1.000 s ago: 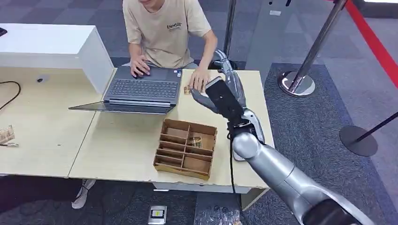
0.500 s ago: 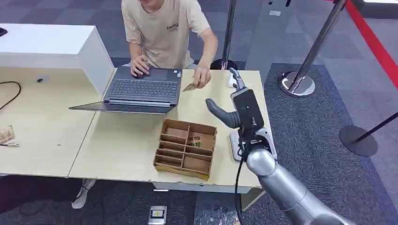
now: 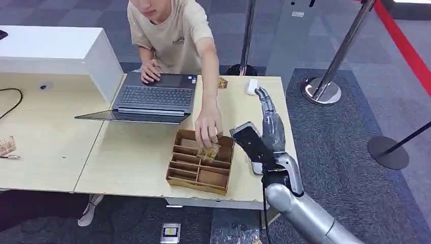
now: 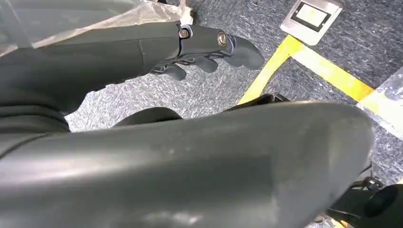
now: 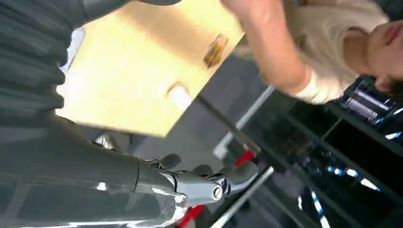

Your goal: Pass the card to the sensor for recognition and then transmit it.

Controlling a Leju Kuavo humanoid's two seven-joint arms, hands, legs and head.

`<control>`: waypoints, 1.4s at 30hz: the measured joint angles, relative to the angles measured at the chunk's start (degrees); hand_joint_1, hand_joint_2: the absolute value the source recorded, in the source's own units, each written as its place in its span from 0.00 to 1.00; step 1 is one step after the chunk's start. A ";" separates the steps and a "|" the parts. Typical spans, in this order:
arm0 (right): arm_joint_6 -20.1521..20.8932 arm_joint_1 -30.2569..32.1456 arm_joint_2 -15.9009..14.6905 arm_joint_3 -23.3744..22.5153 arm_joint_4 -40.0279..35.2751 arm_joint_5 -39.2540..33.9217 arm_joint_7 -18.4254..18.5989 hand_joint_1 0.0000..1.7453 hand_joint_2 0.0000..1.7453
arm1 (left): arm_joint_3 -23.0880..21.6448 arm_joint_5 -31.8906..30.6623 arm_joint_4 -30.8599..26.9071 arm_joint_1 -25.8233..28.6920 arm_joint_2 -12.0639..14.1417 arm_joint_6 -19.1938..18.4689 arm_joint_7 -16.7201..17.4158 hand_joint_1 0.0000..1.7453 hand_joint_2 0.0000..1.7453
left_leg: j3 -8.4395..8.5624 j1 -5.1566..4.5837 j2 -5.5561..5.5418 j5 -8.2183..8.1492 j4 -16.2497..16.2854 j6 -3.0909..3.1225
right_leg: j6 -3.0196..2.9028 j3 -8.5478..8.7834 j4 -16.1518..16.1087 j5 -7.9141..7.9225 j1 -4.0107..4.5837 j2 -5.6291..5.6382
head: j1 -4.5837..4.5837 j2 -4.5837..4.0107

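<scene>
My right hand (image 3: 262, 137) hovers over the right end of the wooden table (image 3: 127, 157), fingers stretched out and holding nothing. In the right wrist view its fingers (image 5: 209, 183) show against the floor beyond the table's edge. A person's hand (image 3: 207, 127) reaches into the wooden divider box (image 3: 201, 160) and touches a brown card (image 3: 209, 152). Another brown card (image 3: 222, 83) (image 5: 215, 50) lies by the table's far edge. A small white device (image 3: 251, 86) (image 5: 180, 97) sits beside it. My left hand (image 4: 209, 45) hangs over the carpet, holding nothing.
An open laptop (image 3: 155, 96) stands at the far middle, with the person's other hand on it. A white cabinet (image 3: 56, 51) is at the far left. Chrome barrier posts (image 3: 320, 89) stand on the carpet to the right. A flat white device (image 3: 255, 166) shows under my right hand.
My right hand has drawn back from the person toward me along the table's right side. The person's hand has moved from the table's far edge into the divider box.
</scene>
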 joint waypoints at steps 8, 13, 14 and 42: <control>-1.68 2.04 -0.28 1.70 3.95 4.69 2.20 0.00 1.00 | 0.00 0.17 0.00 0.03 0.02 0.15 0.17 0.00 0.00 | 0.00 0.00 0.00 0.00 0.00 0.00 | 0.00 0.00 0.00 0.00 0.00 0.00 | -0.02 0.00; -1.79 2.77 -0.31 2.49 5.37 4.43 2.10 0.00 1.00 | 0.00 0.20 0.00 0.03 0.02 0.17 0.20 0.00 0.00 | 0.00 0.00 0.00 0.00 0.00 0.00 | 0.00 0.00 0.00 0.00 0.00 0.00 | 0.00 0.00; -1.75 2.83 -0.31 2.64 5.62 4.56 2.10 0.00 1.00 | 0.00 0.20 0.00 0.03 0.02 0.17 0.20 0.00 0.00 | 0.00 0.00 0.00 0.00 0.00 0.00 | 0.00 0.00 0.00 0.00 0.00 0.00 | -0.02 0.00; 3.91 5.73 -0.17 6.64 4.54 -0.93 1.35 0.03 1.00 | 0.00 0.90 0.00 0.08 0.13 0.94 0.39 0.00 0.00 | 0.00 0.00 0.01 0.01 0.00 0.00 | 0.00 0.01 0.00 0.00 0.00 0.00 | 0.00 0.00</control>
